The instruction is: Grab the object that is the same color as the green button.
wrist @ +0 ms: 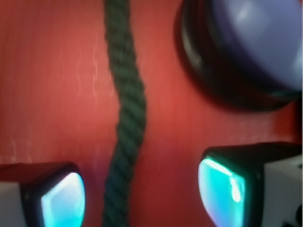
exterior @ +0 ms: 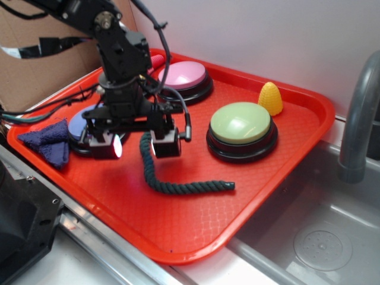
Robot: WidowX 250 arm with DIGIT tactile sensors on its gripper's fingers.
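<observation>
**A:** Two fingers, jaws spread wide. The black WidowX gripper [exterior: 135, 144] hangs low over the red plastic tray [exterior: 267, 178], holding nothing. In the wrist view the dark green twisted rope piece [wrist: 124, 118] runs between the glowing pads [wrist: 64, 201], touching neither.

**B:** Rope position, exterior view?

**A:** The dark green twisted rope piece [exterior: 169, 178] lies flat on the tray, bent like an L. One leg rises under the gripper; the other runs right toward the tray's middle, ending below the large pale-green dome button on a black base [exterior: 241, 129], near it but apart.

**B:** Handling estimate?

**A:** Judged light, soft and limp. It should sag from any single pinch, and the free leg will probably drag. The twisted surface looks rough, so slip seems unlikely. It is thin, so the jaws must close almost fully and reach tray level. Best hold, I think: the straight stretch now between the pads, away from the bend.

**B:** Surface and surroundings?

**A:** Tray is textured, with a raised rim. The lavender-blue dome button [wrist: 255, 42] sits just beside the right-hand pad in the wrist view: risk of a bump if the approach drifts. A pink dome button [exterior: 183, 76] stands behind the arm, a small yellow corn-shaped toy [exterior: 270, 98] beyond the green button, a folded blue-purple cloth [exterior: 48, 140] at the left edge. A grey metal sink [exterior: 320, 237] with a tap lies to the right; a cardboard sheet [exterior: 35, 65] stands behind.
</observation>
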